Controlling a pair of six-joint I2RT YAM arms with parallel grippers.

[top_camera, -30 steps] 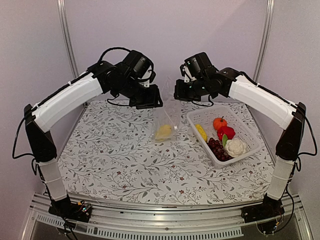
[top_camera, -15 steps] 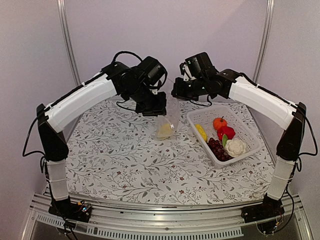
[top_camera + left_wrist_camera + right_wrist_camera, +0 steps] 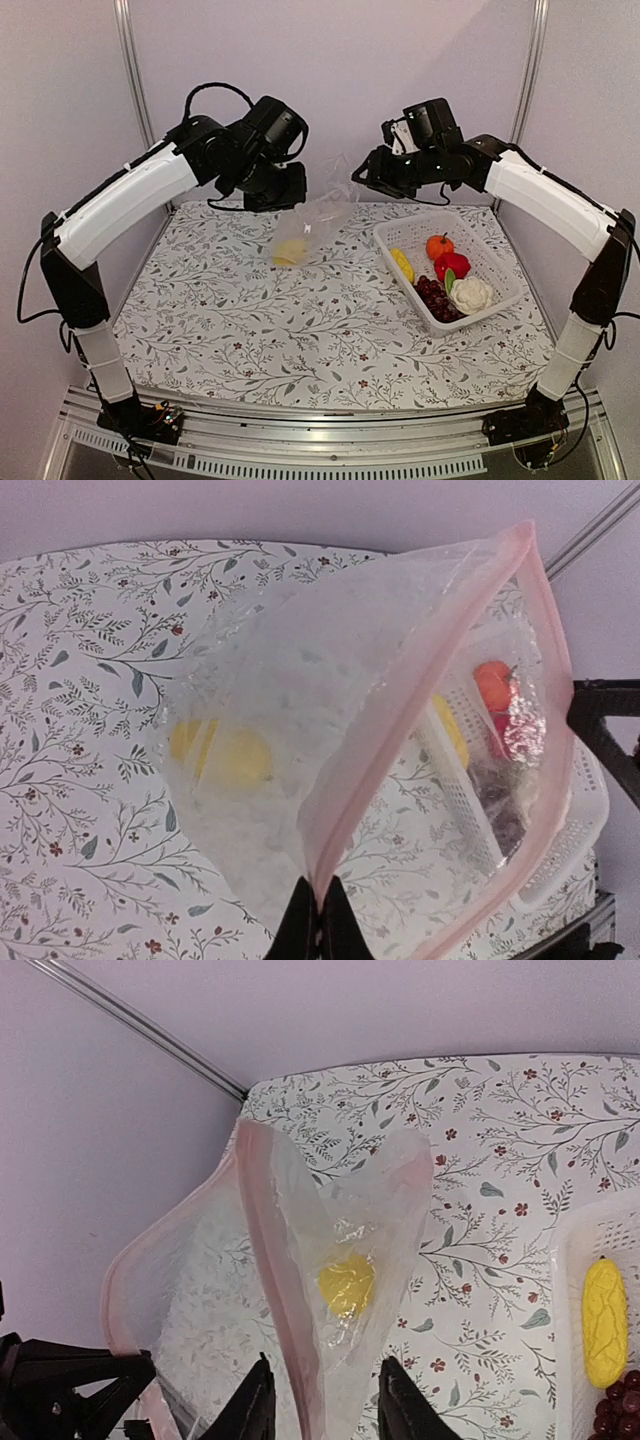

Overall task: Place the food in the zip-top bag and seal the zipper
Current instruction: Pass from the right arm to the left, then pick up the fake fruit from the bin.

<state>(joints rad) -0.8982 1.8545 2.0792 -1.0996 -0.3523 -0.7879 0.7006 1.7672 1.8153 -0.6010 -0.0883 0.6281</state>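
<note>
Left fingers [image 3: 299, 926]: pressed together, clamped on the narrow pale pink zipper strip [image 3: 402, 728] at the mouth of the clear, crinkly zip-top plastic bag [image 3: 330, 670], at the bottom centre of the left wrist view. Right fingers [image 3: 256, 1406]: standing apart at the lower edge of the right wrist view, with the bag's pink rim running up between them; neither finger is seen pressing on it. Bag: held off the table in the upper middle of the overhead view [image 3: 318, 215], slanting down to the left, mouth gaping. Contents: one rounded yellow toy piece [image 3: 291, 251] lying in the low end of the bag. White perforated plastic basket [image 3: 497, 262]: centre right of the overhead view, resting on the table. It holds a long yellow ridged piece [image 3: 402, 264] at its left, a small orange pumpkin [image 3: 438, 246], a red pepper [image 3: 453, 264], a dark purple grape bunch [image 3: 432, 295] and a white cauliflower [image 3: 472, 294] at its lower end. Table [image 3: 250, 320]: covered with a white cloth printed with grey leaves and small red flowers.
</note>
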